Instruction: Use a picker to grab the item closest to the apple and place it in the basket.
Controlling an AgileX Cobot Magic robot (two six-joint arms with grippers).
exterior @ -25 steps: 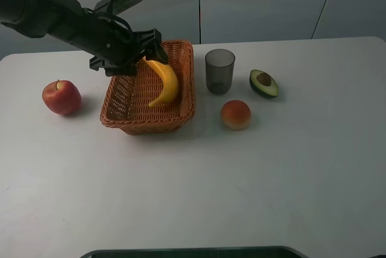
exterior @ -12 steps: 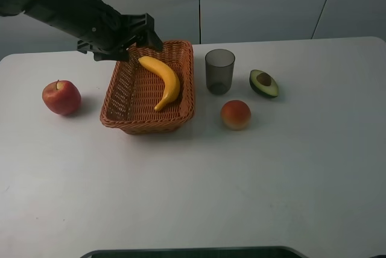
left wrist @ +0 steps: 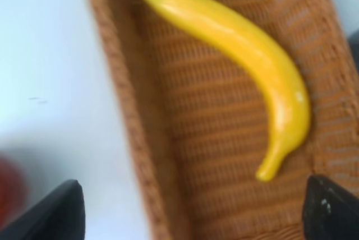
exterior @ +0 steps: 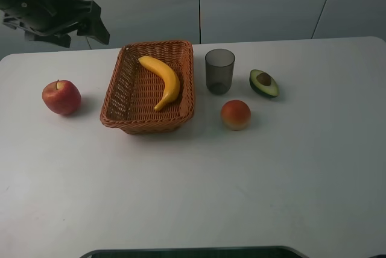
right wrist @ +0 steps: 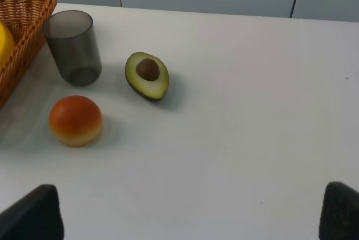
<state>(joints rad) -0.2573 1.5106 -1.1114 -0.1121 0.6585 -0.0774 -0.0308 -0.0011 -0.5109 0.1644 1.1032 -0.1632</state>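
A yellow banana point(exterior: 163, 79) lies loose in the woven basket point(exterior: 117, 98), diagonally along its floor; the left wrist view shows it too point(left wrist: 241, 49). The red apple point(exterior: 61, 97) sits on the table left of the basket. My left gripper point(exterior: 91, 26) hangs high at the back left, above and away from the basket, open and empty. Its dark fingertips point(left wrist: 53, 212) show wide apart at the frame's lower corners. My right gripper point(right wrist: 185, 217) is open and empty over bare table; it is out of the exterior view.
Right of the basket stand a dark translucent cup point(exterior: 219, 71), a halved avocado point(exterior: 263, 83) and an orange-red round fruit point(exterior: 235, 114). The right wrist view shows the cup point(right wrist: 73, 46), avocado point(right wrist: 147, 75) and round fruit point(right wrist: 76, 120). The white table point(exterior: 199, 185) stretches toward the front.
The left gripper let go of the banana, which now rests in the basket. The arm then rose and drew back to the left, away from the basket.
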